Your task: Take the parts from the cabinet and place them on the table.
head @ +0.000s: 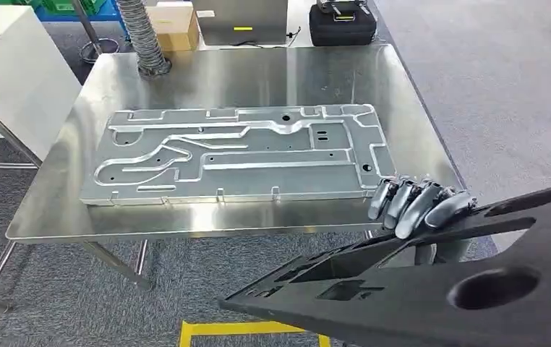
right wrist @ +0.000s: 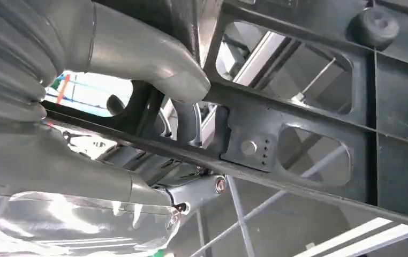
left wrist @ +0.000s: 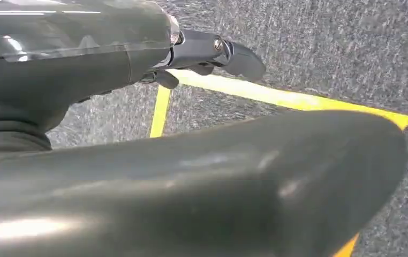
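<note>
- The right hand (head: 419, 204) gripped the black part (head: 432, 289), fingers curled over its edge.
- The part could hit the metal plate (head: 236, 153) on the table (head: 48, 217).
- The left hand (left wrist: 212, 53) was open.

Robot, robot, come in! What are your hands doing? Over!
Right hand grips black part, short of table. Left hand holds nothing visible. Silver plate fills table middle.

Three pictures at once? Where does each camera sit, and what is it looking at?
Head view: high on the body, looking forward and down at the steel table, silver plate and black part, which the right hand grips.
Left wrist view: behind the left hand, facing carpet and yellow floor tape.
Right wrist view: behind the right hand, under the black part.
Head and right wrist views share that hand and part.
</note>
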You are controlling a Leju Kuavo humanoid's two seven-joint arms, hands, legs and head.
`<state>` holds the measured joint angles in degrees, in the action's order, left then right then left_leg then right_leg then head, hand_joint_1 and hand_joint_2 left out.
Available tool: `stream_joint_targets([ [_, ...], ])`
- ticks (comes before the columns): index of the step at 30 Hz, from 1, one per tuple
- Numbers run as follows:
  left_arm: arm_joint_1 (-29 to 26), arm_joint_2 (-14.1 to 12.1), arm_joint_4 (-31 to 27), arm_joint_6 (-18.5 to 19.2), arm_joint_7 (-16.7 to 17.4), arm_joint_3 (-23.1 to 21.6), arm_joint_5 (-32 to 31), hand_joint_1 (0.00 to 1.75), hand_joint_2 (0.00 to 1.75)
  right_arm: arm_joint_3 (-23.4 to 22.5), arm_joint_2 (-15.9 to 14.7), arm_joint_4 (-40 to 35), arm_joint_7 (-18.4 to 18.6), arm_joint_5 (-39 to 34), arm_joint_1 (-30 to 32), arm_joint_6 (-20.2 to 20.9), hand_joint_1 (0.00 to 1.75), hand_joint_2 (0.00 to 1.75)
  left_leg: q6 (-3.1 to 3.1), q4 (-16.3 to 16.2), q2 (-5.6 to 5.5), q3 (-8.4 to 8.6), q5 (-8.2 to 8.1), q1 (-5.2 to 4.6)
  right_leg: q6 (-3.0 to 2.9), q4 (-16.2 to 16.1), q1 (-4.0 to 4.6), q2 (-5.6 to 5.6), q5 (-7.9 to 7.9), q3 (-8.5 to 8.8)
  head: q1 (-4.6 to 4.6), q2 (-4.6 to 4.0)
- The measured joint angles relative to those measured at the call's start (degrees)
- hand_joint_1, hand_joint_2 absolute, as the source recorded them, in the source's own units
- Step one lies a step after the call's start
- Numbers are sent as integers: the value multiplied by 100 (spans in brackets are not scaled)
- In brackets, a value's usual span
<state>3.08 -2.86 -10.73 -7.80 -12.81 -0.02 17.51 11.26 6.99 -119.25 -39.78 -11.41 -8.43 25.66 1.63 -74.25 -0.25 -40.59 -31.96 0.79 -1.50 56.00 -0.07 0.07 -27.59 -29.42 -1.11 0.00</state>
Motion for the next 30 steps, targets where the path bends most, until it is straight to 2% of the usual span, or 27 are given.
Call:
stream_joint_targets([
  [1,-11,-2,0,-7,4,0,0,0,0,-2,0,11,0,-9,0,-9,150,175,-3,353,0,88,304,0,12,1,-1,10,-56,74,0,0],
  [3,-3,-9,0,-17,9,0,0,0,0,-7,0,15,0,-22,-9,-15,150,175,-28,1411,14,467,978,1,57,10,-4,5,-194,247,0,0],
  [5,4,-9,0,-28,20,0,-2,0,0,-7,0,24,-2,-28,-38,-31,150,175,-119,1626,11,595,817,-43,135,40,31,16,-287,258,-2,0],
  [7,19,-9,0,-39,26,0,-7,0,0,-7,0,26,0,-39,-47,-50,150,175,-194,1607,4,582,775,-46,183,1,28,7,-285,312,0,0],
  [9,4,-2,0,-44,33,2,-2,0,0,-7,-2,28,-2,-81,-51,-66,150,175,-266,1645,-18,678,742,-13,239,131,28,8,-286,289,-2,0],
  [10,0,-2,0,-50,26,2,0,0,0,-7,-2,28,0,-83,-55,-72,150,175,-310,1668,-10,729,711,-12,268,377,17,9,-293,180,2,0],
  [11,6,-2,0,-50,17,4,0,0,0,-7,-2,28,-4,-79,-66,-92,150,175,-335,1675,-8,761,678,-12,304,744,8,4,-390,-49,2,0],
  [13,8,-2,0,-50,9,13,0,0,0,-15,-2,31,-4,-35,-51,-129,150,175,-354,1675,-16,827,596,-22,342,1666,-24,3,-804,-689,2,0],
  [14,-2,-2,0,-50,9,17,0,0,0,-17,-4,31,-2,-22,-49,-133,150,175,-354,1675,-18,866,562,-25,342,1910,-25,2,-901,-899,2,0],
  [15,-15,-4,0,-52,9,22,0,0,0,-20,-9,31,-2,-22,-48,-138,150,175,-350,1675,-21,936,509,-29,337,1949,-25,2,-838,-1055,2,0],
  [16,-19,-2,0,-52,9,26,0,0,0,-20,-9,31,-2,-9,-47,-151,150,175,-346,1675,-26,1008,460,-34,317,1717,-23,2,-631,-1042,2,0],
  [18,-13,-2,0,-52,-2,28,-15,0,0,-24,-9,31,-4,136,-55,-296,150,175,-329,1681,-38,1177,355,-55,234,787,5,2,37,-772,2,0],
  [19,-16,15,0,-54,-22,26,-43,0,0,-24,-9,59,-4,402,-102,-596,150,175,-315,1691,-38,1210,299,-55,157,286,36,-6,439,-634,2,0],
  [20,-12,44,2,-70,-37,26,-79,0,0,-26,-11,161,-9,698,-200,-994,150,175,-276,1688,-40,1289,264,-76,151,303,68,7,321,-660,0,0],
  [21,-1,44,2,-94,-61,26,-83,0,0,-26,-11,277,-9,943,-332,-1385,150,175,-238,1709,-29,1272,237,-63,116,254,87,29,170,-653,9,0],
  [22,3,46,2,-103,-83,26,-85,0,0,-28,-18,416,13,1155,-480,-1818,150,175,-204,1735,-13,1304,223,-67,56,212,87,31,333,-622,9,0],
  [23,-1,66,2,-105,-114,28,-79,0,0,-35,-37,534,13,1220,-569,-2165,150,175,-173,1620,-2,1325,300,-79,31,176,87,37,374,-598,0,0],
  [24,5,55,2,-111,-138,35,-72,0,0,-37,-61,685,11,1340,-701,-2594,150,175,-139,1617,-3,1371,304,-93,13,141,41,37,393,-503,7,0],
  [25,6,59,2,-111,-155,42,-68,0,0,-44,-88,842,44,1557,-831,-3062,150,175,-139,1505,-4,1352,195,-71,5,75,27,14,393,-417,9,0],
  [26,10,70,2,-111,-166,44,-57,0,0,-44,-107,975,133,1866,-957,-3495,150,175,-126,1279,-5,1235,78,-67,-22,58,21,9,377,-389,2,0],
  [27,4,68,2,-109,-168,53,-44,0,0,-57,-160,1172,243,2356,-1103,-4088,150,175,-91,870,-5,984,-107,-52,-39,58,22,9,362,-383,0,0],
  [29,1,55,2,-81,-168,98,-28,0,0,-133,-341,1701,340,3180,-1337,-4905,150,175,-42,119,-5,457,-435,-29,-48,63,33,9,326,-379,0,0],
  [30,-1,52,2,-63,-168,118,-37,0,0,-164,-419,1981,462,3597,-1447,-5226,150,175,-18,-9,-4,285,-402,-14,-44,74,32,10,306,-369,0,0],
])
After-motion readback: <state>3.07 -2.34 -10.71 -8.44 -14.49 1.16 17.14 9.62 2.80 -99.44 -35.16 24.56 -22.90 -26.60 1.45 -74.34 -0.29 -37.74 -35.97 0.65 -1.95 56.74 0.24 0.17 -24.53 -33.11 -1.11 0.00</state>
